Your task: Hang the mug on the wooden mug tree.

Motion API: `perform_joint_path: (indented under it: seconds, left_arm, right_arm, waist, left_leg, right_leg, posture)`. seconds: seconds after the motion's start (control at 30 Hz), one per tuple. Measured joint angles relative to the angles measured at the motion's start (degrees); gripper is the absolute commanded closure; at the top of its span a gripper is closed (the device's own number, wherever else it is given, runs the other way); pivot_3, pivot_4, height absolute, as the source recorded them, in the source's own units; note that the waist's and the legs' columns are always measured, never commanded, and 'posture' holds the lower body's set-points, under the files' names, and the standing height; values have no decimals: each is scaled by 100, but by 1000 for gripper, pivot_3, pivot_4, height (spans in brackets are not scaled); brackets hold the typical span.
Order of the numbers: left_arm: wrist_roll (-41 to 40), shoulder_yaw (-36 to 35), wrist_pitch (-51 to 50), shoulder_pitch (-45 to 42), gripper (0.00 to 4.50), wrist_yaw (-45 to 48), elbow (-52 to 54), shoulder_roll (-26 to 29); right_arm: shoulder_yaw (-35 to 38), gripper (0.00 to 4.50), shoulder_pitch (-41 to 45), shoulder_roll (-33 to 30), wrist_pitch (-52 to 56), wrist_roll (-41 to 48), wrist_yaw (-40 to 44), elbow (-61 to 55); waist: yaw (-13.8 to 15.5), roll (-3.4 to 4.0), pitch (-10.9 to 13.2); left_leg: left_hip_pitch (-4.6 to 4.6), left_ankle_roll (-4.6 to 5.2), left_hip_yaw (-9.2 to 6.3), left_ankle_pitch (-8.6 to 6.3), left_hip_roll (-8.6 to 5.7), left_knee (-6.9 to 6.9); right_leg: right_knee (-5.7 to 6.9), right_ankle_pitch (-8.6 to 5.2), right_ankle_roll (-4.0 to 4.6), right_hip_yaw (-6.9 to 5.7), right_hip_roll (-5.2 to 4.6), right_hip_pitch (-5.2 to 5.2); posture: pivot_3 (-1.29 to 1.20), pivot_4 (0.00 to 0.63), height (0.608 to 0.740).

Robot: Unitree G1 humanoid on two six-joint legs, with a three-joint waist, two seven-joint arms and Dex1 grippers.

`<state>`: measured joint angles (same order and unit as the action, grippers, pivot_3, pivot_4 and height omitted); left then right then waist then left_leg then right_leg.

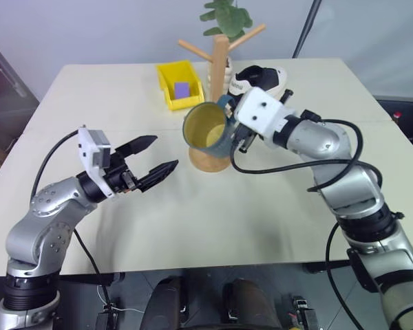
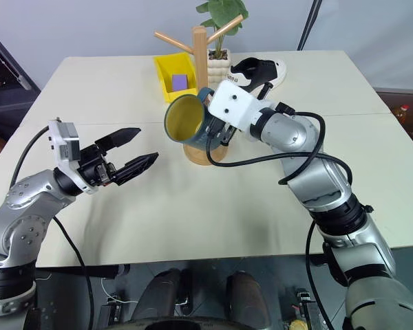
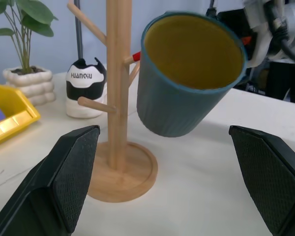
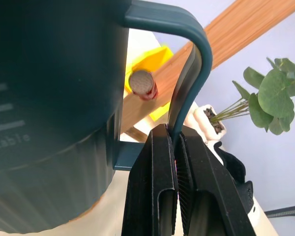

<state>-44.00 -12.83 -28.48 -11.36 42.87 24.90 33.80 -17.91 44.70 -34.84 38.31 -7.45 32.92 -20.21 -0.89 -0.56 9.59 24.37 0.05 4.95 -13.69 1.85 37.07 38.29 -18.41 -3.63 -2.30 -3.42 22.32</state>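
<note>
My right gripper (image 4: 173, 142) is clamped on the thin loop handle of the teal-blue ceramic mug with the yellow inside (image 1: 208, 134), holding it tipped on its side in the air with its open mouth turned back toward me. Just beyond my pinched fingers, the red-tipped peg (image 4: 142, 84) of the light wooden mug tree with a round disc base (image 3: 118, 93) sits framed inside the handle's loop, the post close behind the mug. My left gripper (image 1: 150, 157) hangs empty with its two black fingers spread apart, the mug ahead of it.
</note>
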Motion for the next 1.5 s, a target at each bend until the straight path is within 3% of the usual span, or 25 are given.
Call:
perform_joint_path:
  seconds: [0.4,0.53,0.63,0.73,0.93,1.03,1.3,1.5]
  left_arm:
    - [-160,1,3,-34,0,-165,4,-23]
    - [-165,2,5,-34,0,-185,6,-23]
    - [-166,3,5,-34,0,-192,22,-25]
    - [-167,4,5,-34,0,-199,52,-27]
    - [-162,-1,6,-32,0,-270,55,-28]
    - [-89,-36,11,18,0,-398,-46,-27]
    - [1105,24,532,271,0,-1082,-1050,-344]
    - [1814,21,1090,662,0,-1447,-1807,-710]
  right_arm:
    - [-119,4443,123,120,-162,-354,109,343]
    - [-119,3098,123,124,-172,-386,146,370]
    - [-114,1372,123,125,-172,-448,164,370]
    - [-113,43,123,127,-182,-497,169,369]
    - [287,43,-47,-45,-240,-421,257,235]
    - [1050,43,-565,-60,-435,47,358,129]
    - [3188,43,-2272,609,-759,1804,421,410]
    - [3471,43,-3303,1012,-1544,2013,310,1275]
  waist:
    - [-8,0,0]
    - [-7,0,0]
    - [-7,0,0]
    - [-7,0,0]
    - [15,-1,0]
    - [27,-5,-2]
    - [6,-7,-3]
    - [-3,-5,-2]
  left_leg:
    - [0,0,0,0,0,0]
    - [0,0,0,0,0,0]
    - [0,0,0,0,0,0]
    - [0,-1,0,0,0,0]
    - [0,-1,-1,0,0,0]
    - [0,0,0,-1,-1,1]
    - [-8,2,0,-1,0,-3]
    - [-7,3,3,-1,1,-3]
  right_leg:
    - [3,0,0,0,1,1]
    - [3,0,0,0,1,1]
    - [3,0,0,0,1,1]
    - [3,0,0,0,1,1]
    - [2,0,0,-1,1,-1]
    - [-2,0,-1,-1,0,-7]
    - [3,1,-1,-1,2,-10]
    - [7,1,-2,1,3,-3]
  posture:
    - [0,150,740]
    - [0,150,740]
    - [0,150,740]
    - [0,150,740]
    - [0,150,740]
    - [0,150,740]
    - [0,150,740]
    - [0,150,740]
